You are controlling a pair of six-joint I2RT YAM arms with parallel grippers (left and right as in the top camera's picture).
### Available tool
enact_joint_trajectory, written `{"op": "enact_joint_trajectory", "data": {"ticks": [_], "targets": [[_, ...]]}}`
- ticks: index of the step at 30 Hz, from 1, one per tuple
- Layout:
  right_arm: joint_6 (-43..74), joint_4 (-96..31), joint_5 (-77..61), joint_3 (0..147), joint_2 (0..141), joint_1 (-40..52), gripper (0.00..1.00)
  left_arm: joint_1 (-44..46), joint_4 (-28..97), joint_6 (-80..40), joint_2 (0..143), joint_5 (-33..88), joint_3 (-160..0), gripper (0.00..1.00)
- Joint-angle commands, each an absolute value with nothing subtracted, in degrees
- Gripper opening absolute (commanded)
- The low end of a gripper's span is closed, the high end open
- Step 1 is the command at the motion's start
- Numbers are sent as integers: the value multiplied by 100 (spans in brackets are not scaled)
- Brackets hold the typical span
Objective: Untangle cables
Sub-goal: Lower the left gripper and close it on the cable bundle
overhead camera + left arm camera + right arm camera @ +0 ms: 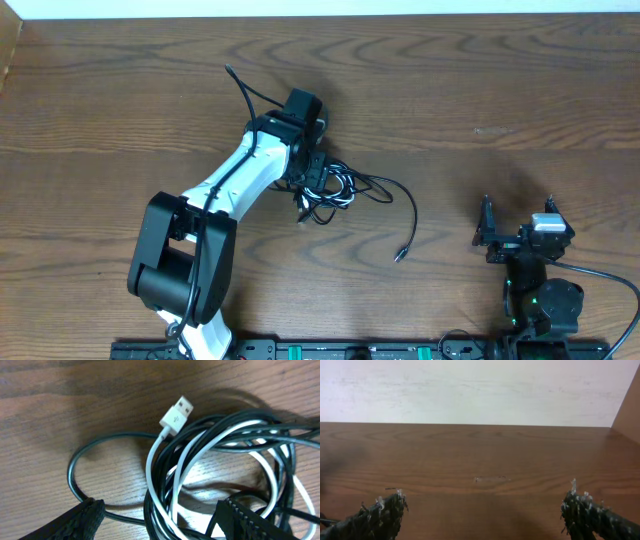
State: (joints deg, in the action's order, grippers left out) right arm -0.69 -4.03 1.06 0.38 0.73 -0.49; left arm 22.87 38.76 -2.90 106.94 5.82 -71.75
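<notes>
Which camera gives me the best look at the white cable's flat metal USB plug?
Left wrist: the white USB plug sits close up, unobstructed, beside the black and white cable bundle. Overhead shows only that small tangle; the plug cannot be picked out. Right wrist shows only wooden table.

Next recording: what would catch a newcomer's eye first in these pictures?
A knot of black and white cables lies at the middle of the table. The left gripper is open right over it, one finger on either side. In the left wrist view a white USB plug sticks out at the top of the bundle. The right gripper sits open, well apart, at the near right.
</notes>
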Motion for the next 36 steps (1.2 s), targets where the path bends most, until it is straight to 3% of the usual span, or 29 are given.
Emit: {"op": "enact_joint_trajectory", "data": {"ticks": [1,4,7,9,11,18,26,36], "targets": [[-137,-423,134,32,49,43,99,2263,3841,-263,10728,515,-6980,76],[-134,-425,134,32,49,43,99,2263,3673,-263,10731,515,-6775,76],[-134,-425,134,32,49,43,99,2265,3588,-266,10733,515,-6674,66],[-134,-425,134,32,49,43,99,2263,3564,-281,10733,517,-6674,53],[-134,-423,134,32,49,43,99,2263,3518,-388,10733,519,-6674,46],[-134,-425,134,32,49,43,99,2263,3393,-502,10733,598,-6674,8],[-134,-425,134,32,49,43,99,2263,3435,-497,10082,596,-6829,7],[-134,-425,134,32,49,43,99,2263,3111,-84,7787,598,-6930,8]]}}
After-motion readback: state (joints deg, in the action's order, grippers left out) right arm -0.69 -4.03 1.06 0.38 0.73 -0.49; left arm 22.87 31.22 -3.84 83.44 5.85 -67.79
